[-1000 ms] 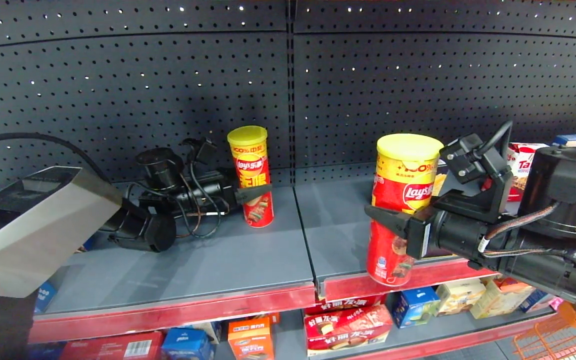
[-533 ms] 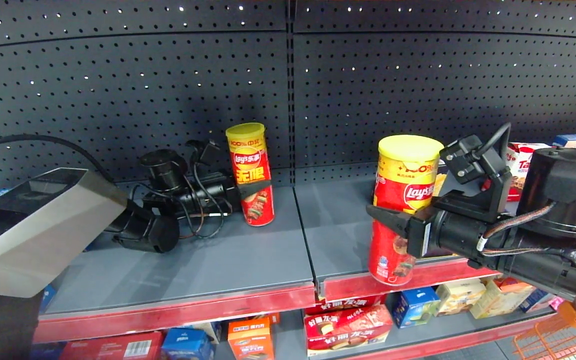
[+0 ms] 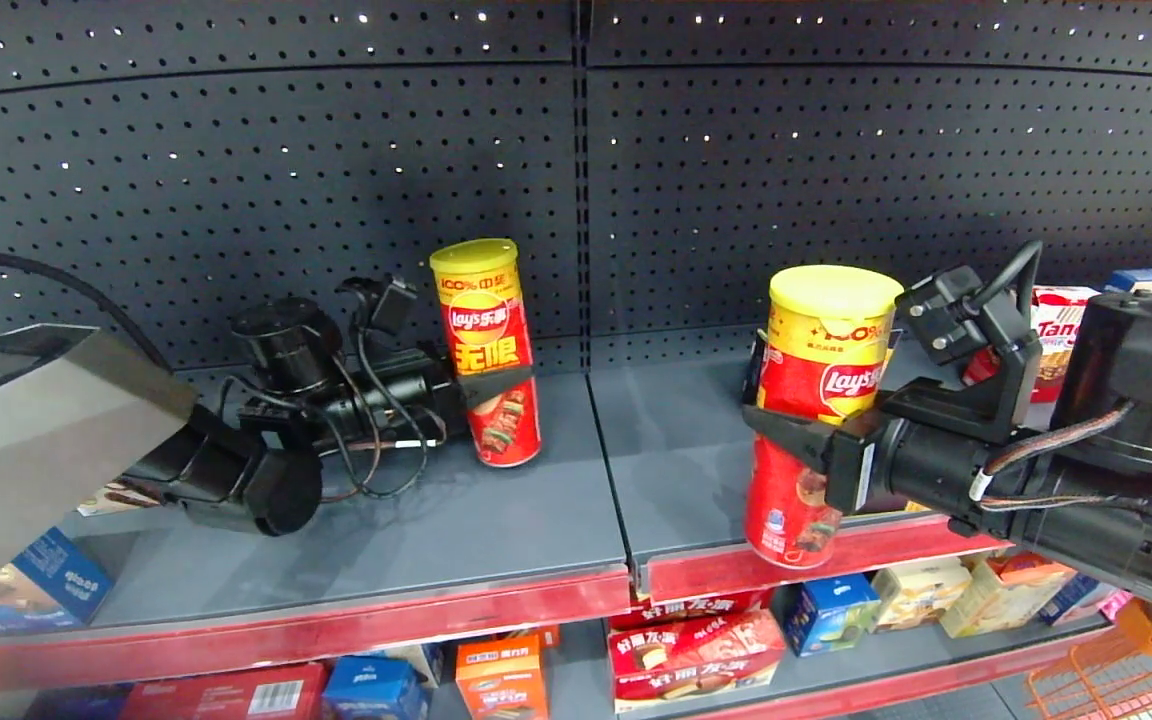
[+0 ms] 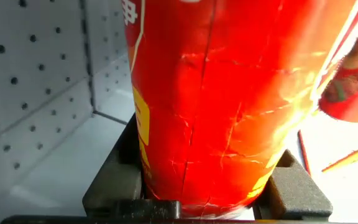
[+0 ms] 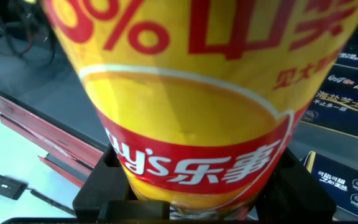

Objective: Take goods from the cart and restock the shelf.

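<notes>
Two red chip cans with yellow lids are held at the grey shelf. My left gripper is shut on one can near the back of the left panel. This can leans with its top to the left and its base is at the shelf surface. In the left wrist view the can sits between the fingers. My right gripper is shut on the other can, upright, its base level with the red front edge of the right panel. The right wrist view shows that can close up.
A black pegboard wall backs the shelf. Snack boxes stand at the back right, and a blue box lies at the far left. The lower shelf holds several boxes. An orange cart basket is at bottom right.
The left arm has drawn back to the left, and its can now leans with its top to the left. The right can has shifted slightly to the right.
</notes>
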Tool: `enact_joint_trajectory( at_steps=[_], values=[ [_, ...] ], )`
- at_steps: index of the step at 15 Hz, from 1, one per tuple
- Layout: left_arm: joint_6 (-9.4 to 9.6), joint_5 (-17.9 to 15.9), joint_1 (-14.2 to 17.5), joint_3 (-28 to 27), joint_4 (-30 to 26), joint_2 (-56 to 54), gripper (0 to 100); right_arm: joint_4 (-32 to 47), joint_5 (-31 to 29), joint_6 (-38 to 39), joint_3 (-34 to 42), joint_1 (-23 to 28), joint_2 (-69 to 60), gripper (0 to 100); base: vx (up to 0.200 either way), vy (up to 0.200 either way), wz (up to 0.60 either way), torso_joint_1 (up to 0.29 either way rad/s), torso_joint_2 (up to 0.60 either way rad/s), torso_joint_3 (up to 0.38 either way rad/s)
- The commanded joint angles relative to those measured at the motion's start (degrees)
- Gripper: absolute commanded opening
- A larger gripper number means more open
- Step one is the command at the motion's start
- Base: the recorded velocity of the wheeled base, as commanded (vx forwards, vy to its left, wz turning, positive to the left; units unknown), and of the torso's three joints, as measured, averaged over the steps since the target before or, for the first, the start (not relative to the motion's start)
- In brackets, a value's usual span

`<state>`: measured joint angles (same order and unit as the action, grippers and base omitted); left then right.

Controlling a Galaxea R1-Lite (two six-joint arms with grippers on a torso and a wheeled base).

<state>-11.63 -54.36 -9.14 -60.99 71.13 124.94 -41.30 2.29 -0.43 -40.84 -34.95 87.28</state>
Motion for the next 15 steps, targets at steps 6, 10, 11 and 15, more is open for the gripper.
enact_joint_trajectory(
  at_steps=[6,10,11,15],
  values=[
    [0.03,0.6,-1.9,22.1,13.3,-10.2,0,0.0,-0.1,-0.1,0.1,-0.1,-1.4,0,0.0,0.0,0.0,0.0,0.0,0.0],
    [0.2,0.6,-2.0,24.0,13.7,-12.1,0,0.0,-0.1,-0.1,0.6,0.0,-1.8,0,0.0,0.0,0.0,0.0,0.0,0.0],
    [0.29,0.6,-1.9,24.1,13.7,-12.0,0,0.1,-0.1,-0.1,0.5,-0.1,-1.7,0,0.0,0.0,0.0,0.0,0.0,0.0],
    [0.29,0.6,-1.8,25.3,13.7,-11.9,0,0.1,-0.1,-0.1,0.1,-0.1,-1.3,0,0.0,0.0,0.0,0.0,0.0,0.0]
  ],
)
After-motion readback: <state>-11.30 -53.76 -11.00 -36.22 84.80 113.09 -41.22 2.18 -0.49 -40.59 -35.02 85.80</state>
